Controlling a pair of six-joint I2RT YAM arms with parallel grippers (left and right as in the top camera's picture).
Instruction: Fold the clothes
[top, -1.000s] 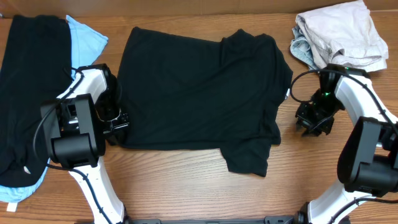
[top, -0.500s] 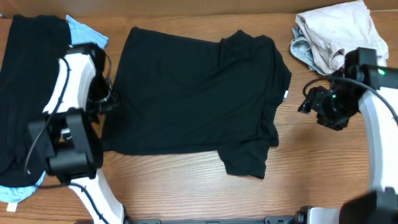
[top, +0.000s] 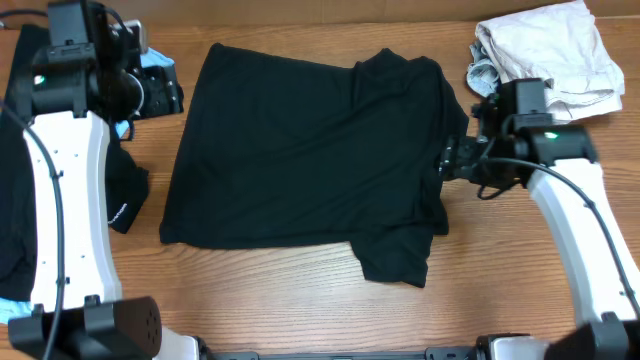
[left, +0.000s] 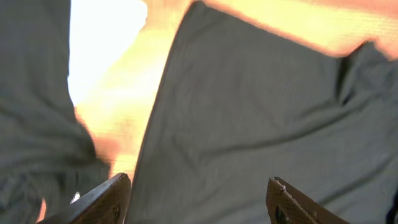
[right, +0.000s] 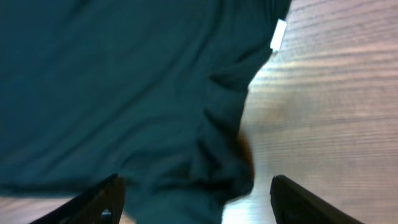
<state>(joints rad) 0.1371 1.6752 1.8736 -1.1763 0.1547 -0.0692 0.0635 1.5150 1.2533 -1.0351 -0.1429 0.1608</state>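
A black T-shirt lies spread mid-counter. Left tool and right tool hover over its opposite edges, jaws apart and empty. The light, limp cloth is likely best pinched at hems or corners.

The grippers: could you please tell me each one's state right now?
Left gripper: open, holding nothing.
Right gripper: open, holding nothing.

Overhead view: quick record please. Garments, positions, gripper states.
centre: black T-shirt, lying spread on table
left edge: second black garment, light-blue one peeking out beside it
top right: beige pile
left gripper: open, near shirt's top-left corner
right gripper: open, over shirt's right edge
white tag: shirt's right edge
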